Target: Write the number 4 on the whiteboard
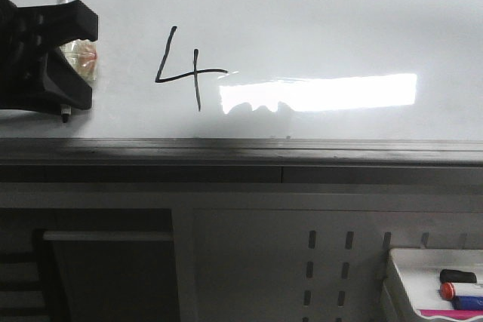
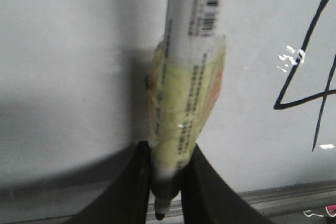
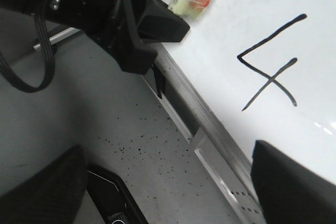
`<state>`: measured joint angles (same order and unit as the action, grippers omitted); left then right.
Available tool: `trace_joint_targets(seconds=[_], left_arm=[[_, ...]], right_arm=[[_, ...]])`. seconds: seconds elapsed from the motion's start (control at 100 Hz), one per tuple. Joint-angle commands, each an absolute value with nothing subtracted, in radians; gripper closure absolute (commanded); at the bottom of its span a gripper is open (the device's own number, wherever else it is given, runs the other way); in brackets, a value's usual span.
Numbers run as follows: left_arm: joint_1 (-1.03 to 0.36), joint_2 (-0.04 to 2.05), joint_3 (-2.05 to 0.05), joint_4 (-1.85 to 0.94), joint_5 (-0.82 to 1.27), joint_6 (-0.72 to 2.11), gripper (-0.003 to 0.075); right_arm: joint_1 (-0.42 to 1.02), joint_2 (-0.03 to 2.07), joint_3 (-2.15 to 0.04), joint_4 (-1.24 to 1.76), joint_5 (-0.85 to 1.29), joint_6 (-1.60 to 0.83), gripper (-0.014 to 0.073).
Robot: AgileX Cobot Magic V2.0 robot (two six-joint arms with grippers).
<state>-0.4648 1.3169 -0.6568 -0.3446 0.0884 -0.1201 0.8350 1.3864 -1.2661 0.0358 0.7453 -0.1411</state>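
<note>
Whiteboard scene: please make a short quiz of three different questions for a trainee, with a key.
1. True or false: the number 4 is already drawn on the whiteboard.
2. Which gripper holds the marker? A) left B) right
3. Fill in: the tray of spare markers sits ____ the board's ledge.

Key: 1 true. 2 A, the left gripper. 3 below.

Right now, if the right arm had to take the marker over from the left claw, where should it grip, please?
Probably the bare white barrel of the marker, beyond the yellow tape wrap: the tip end sits clamped in the left claw. Come from the side facing away from the whiteboard, which backs it.
</note>
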Motion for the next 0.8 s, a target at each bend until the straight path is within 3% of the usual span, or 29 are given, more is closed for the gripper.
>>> trace_joint_targets(seconds=[0.0, 0.26, 0.43, 0.5, 0.79], left_arm=[[-0.462, 1.301, -0.691, -0.353, 0.015, -0.119, 0.0740], [-0.462, 1.301, -0.691, -0.319, 0.005, -0.119, 0.0711], [-0.462, 1.301, -0.691, -0.319, -0.011, -0.119, 0.0473], [-0.462, 1.301, -0.691, -0.320, -0.021, -0.119, 0.0422], [-0.462, 1.267, -0.691, -0.279, 0.000, -0.119, 0.0424]], right_arm=[[0.828, 1.352, -1.297, 0.028, 0.698, -0.151, 0.0021], [0.828, 1.352, -1.297, 0.028, 0.698, -0.151, 0.0021], [0.828, 1.352, -1.297, 0.028, 0.705, -0.151, 0.0021], [0.828, 1.352, -1.297, 0.028, 0.716, -0.151, 0.0021], [0.828, 1.337, -1.297, 0.022, 0.730, -0.151, 0.0047]])
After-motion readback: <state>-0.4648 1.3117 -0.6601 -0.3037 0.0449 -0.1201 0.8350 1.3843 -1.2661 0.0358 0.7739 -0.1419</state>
